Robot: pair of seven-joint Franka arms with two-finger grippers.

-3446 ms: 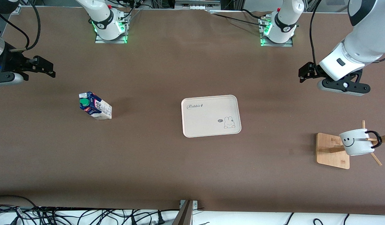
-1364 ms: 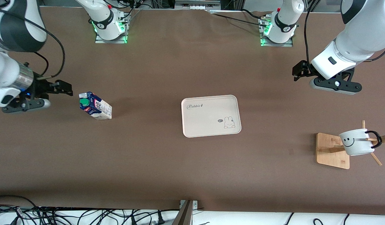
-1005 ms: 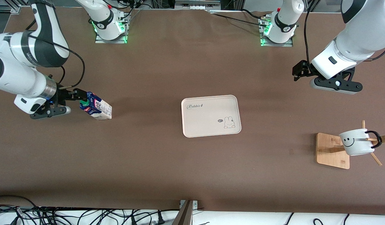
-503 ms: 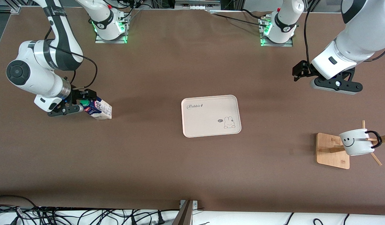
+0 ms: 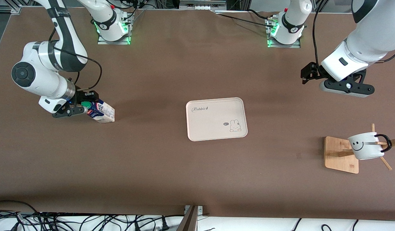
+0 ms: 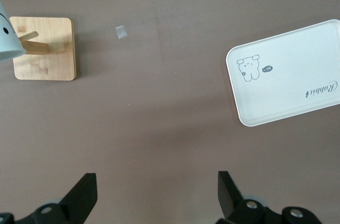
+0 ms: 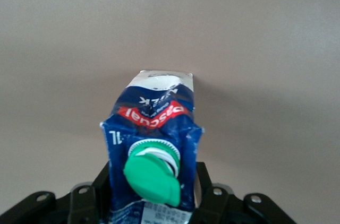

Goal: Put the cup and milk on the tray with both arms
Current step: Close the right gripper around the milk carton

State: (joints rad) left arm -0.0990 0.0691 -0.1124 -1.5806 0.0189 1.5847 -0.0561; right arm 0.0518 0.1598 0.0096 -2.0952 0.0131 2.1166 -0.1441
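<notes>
The milk [image 5: 99,110] stands on the table toward the right arm's end, green cap up. My right gripper [image 5: 87,103] is closing on its upper part; in the right wrist view the milk [image 7: 154,128] fills the space between the fingers [image 7: 204,181]. The cup [image 5: 365,147] hangs by its black handle on a wooden stand toward the left arm's end. My left gripper [image 5: 308,73] is open and empty, up over bare table between the tray and the stand [image 6: 155,176]. The tray [image 5: 213,112] lies bare at the table's middle and shows in the left wrist view [image 6: 292,86].
The stand's wooden base [image 5: 340,155] sits under the cup, with pegs sticking out; it also shows in the left wrist view [image 6: 42,49]. Cables lie along the table edge nearest the front camera.
My right arm has swung in from the table's end to the milk and its fingers are now closing on the carton's top. The left arm has hardly moved.
</notes>
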